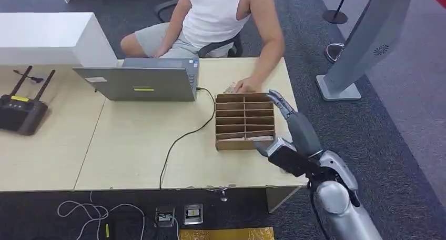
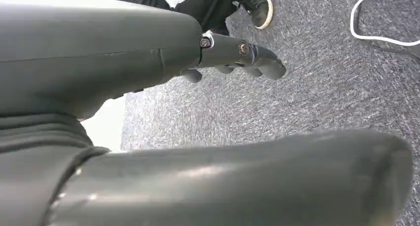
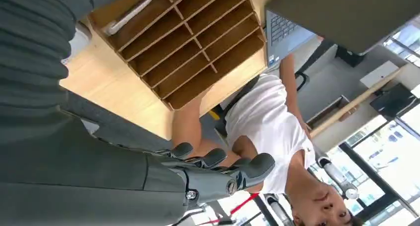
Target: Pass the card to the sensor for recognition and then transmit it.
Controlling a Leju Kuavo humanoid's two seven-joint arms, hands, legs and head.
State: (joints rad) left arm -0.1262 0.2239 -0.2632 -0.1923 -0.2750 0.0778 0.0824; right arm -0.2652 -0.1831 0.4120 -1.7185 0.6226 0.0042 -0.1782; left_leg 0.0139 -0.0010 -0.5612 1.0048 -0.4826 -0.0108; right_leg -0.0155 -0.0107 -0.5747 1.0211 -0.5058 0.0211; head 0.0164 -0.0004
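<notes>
**Right hand beside the card box, left hand hanging over the carpet**

The robot's right hand reaches over the right edge of the pale wooden bench, just beside the brown cardboard box with divided slots. Its fingers are stretched out and apart, holding nothing. A flat pale card lies in the nearest slot of the box, at its right end, close to the hand's thumb but not touched by it so far as the views show.

A seated person in a white sleeveless top sits at the far side of the bench, one hand resting on the bench at the box's far edge. A grey laptop stands open to the left of the box, its black cable trailing toward the near edge. A black router with two antennas sits at far left.

The left hand hangs above the grey carpet, fingers loosely curled but apart, with nothing in them.
</notes>
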